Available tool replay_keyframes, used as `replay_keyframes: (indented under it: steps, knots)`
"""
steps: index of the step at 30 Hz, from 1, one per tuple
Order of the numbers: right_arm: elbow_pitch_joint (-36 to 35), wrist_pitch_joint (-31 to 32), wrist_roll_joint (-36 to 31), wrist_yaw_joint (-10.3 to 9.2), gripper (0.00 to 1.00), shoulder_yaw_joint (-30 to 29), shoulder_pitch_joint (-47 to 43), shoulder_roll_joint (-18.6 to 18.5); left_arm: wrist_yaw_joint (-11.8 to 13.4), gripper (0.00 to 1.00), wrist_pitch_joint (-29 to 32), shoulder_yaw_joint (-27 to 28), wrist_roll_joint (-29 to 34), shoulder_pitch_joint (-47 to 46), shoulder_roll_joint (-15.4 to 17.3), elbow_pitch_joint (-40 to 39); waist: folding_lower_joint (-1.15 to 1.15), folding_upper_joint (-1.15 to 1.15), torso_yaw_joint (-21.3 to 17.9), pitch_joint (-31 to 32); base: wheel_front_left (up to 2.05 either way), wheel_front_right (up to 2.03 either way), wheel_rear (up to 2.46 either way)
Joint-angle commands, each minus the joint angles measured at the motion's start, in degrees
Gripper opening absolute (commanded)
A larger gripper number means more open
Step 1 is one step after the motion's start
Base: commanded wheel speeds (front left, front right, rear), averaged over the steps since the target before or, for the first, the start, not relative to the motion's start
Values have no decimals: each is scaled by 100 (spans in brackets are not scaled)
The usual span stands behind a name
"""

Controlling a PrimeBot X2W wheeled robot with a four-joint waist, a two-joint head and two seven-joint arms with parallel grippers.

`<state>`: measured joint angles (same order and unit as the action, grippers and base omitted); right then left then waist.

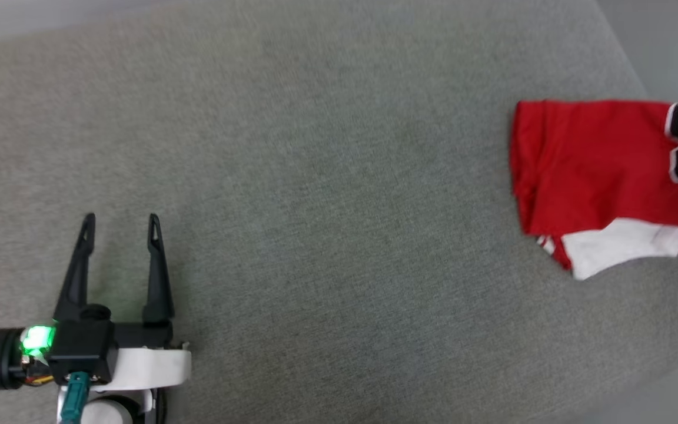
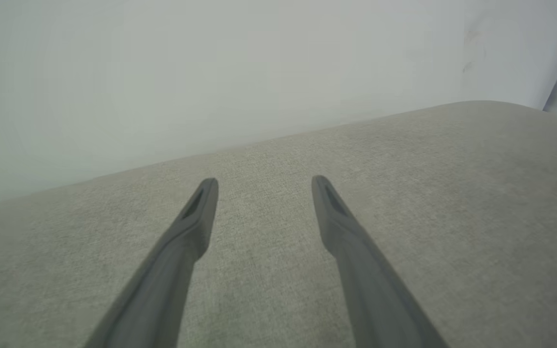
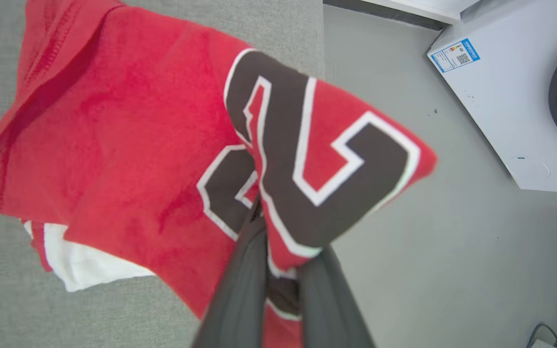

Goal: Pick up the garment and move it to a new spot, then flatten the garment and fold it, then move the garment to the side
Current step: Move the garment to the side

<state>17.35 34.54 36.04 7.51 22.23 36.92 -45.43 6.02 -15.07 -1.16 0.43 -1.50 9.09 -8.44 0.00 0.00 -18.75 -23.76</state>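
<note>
Red jersey-style T-shirt with white sleeves and a black white-outlined number print (image 1: 592, 165) lies folded at the far right of the grey fabric-covered bench (image 1: 315, 176), close to its edge. Right gripper (image 3: 283, 261): jaws closed, pinching a raised bunch of the printed red cloth (image 3: 128, 135). Left gripper (image 1: 121, 221): jaws wide apart, empty, low over bare bench at the near left, well apart from the shirt.

Risks: the pinch looks to catch only the top layer, so a pull may peel the fold open or leave the white sleeve (image 1: 621, 244) behind. The pale floor (image 3: 428, 251) is just beside the shirt; a drag outward could tip it off the bench.
</note>
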Motion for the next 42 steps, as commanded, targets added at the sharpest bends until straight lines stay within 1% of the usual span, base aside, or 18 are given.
replay_keyframes:
  steps: [1, 5, 7, 11, 13, 14, 15, 16, 19, 21, 23, 28, 31, 33, 35, 39, 42]
  knots:
    - [272, -139, -206, -6, 0, -260, 217, 191, -33, 100, -12, 42, 25, -150, 102, -74, 0, 0, -121, -538, 0, 0, 0]
    - [840, -359, -640, -6, 0, -762, 423, 514, -42, 100, -12, 53, 18, -310, 219, -172, 0, 0, -77, -861, 0, 0, 0]
    - [939, -420, -733, -6, 0, -845, 477, 582, -42, 100, -12, 44, 17, -344, 234, -192, 0, 0, -61, -920, 0, 0, 0]
    - [1334, -606, -1017, -5, 0, -1129, 588, 943, -6, 100, -6, 51, -12, -425, 265, -201, 0, 0, -16, -1031, 0, 0, 0]
    - [1492, -743, -1214, -6, 0, -1277, 655, 991, 2, 100, -4, 41, -25, -462, 266, -198, 0, 0, 17, -1027, 0, 0, 0]
    - [1579, -800, -1299, -6, 9, -1334, 663, 1037, 3, 100, 1, 29, -32, -472, 262, -199, 0, 0, 38, -1004, 0, 0, 0]
    - [1652, -853, -1398, -6, 60, -1376, 666, 1067, 3, 100, 2, 14, -40, -477, 254, -198, 0, 0, 59, -967, 0, 0, 0]
    - [1725, -917, -1494, -6, 100, -1445, 674, 1087, 5, 100, 2, -1, -45, -480, 240, -197, 0, 0, 80, -913, 0, 0, 0]
    - [1856, -1108, -1762, -6, 100, -1553, 636, 1070, 42, 100, 0, -66, -54, -443, 146, -199, 0, 0, 162, -684, 0, 0, 0]
    - [1877, -1384, -2020, -6, 100, -1682, 610, 983, 58, 100, -1, -107, -75, -374, 68, -160, 0, 0, 232, -488, 0, 0, 0]
    - [1797, -1871, -2289, -6, 100, -1881, 582, 926, 79, 100, -6, -133, -94, -320, -1, -122, 0, 0, 329, -297, 0, 0, 0]
    - [1438, -3182, -2985, -6, 100, -2499, 396, 1084, 127, 100, -11, -128, -118, -128, -145, -54, 0, 0, 577, 142, 0, 0, 0]
    - [1121, -3947, -3346, -5, 100, -2870, 209, 1342, 160, 100, -11, -122, -135, 5, -218, -12, 0, 0, 742, 390, 0, 0, 0]
    - [853, -4379, -3508, -5, 100, -3009, 114, 1576, 158, 100, -11, -124, -153, 90, -262, 16, 0, 0, 858, 545, 0, 0, 0]
    - [570, -4681, -3615, -5, 100, -3071, -21, 1830, 162, 100, -11, -135, -161, 172, -312, 55, 0, 0, 981, 712, 0, 0, 0]
    - [-32, -4919, -3721, -5, 100, -3007, -403, 2323, 148, 100, -12, -149, -171, 315, -371, 118, 0, 0, 1192, 988, 0, 0, 0]
    - [-511, -4960, -3716, -5, 100, -2926, -720, 2674, 144, 100, -12, -145, -166, 424, -407, 169, 0, 0, 1342, 1167, 0, 0, 0]
